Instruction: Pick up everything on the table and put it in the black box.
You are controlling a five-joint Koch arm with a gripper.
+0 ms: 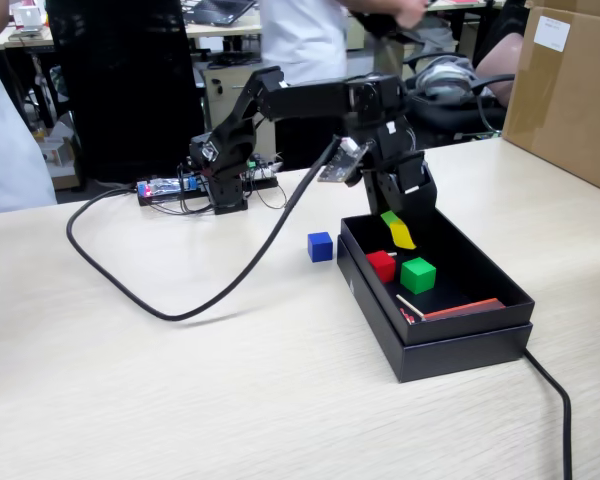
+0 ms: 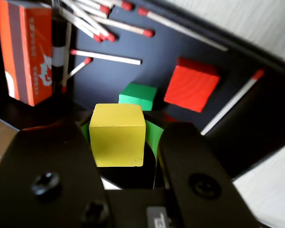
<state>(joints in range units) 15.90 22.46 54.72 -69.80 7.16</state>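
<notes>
Gripper: my black two-jawed gripper (image 2: 118,142) hangs over the far end of the box, jaws closed onto the small solid yellow cube (image 2: 118,134), one jaw on each side of it.
Yellow cube: I have it held above the box floor, not resting on anything; in the fixed view it shows as a yellow patch (image 1: 402,233) under my wrist, inside the box outline.
Box: the shallow rectangular matte black cardboard box (image 1: 450,345) sits toward the right side of the pale beige wood-grain table (image 1: 180,390), its long side running away from the near edge.
Already in: the small red cube (image 1: 381,265) and the small green cube (image 1: 417,274) lie on the box floor, just beside each other near its middle.
Also in the box: an orange matchbox (image 2: 26,52) and loose red-tipped matches (image 2: 104,57) at the near end.
Still out: the small blue cube (image 1: 320,246) stands on the table just outside the box's left wall.
Progress: I judge two cubes done, the third ready to release, one left to fetch.
Clutter: a black cable (image 1: 180,300) loops across the table left of the blue cube.
</notes>
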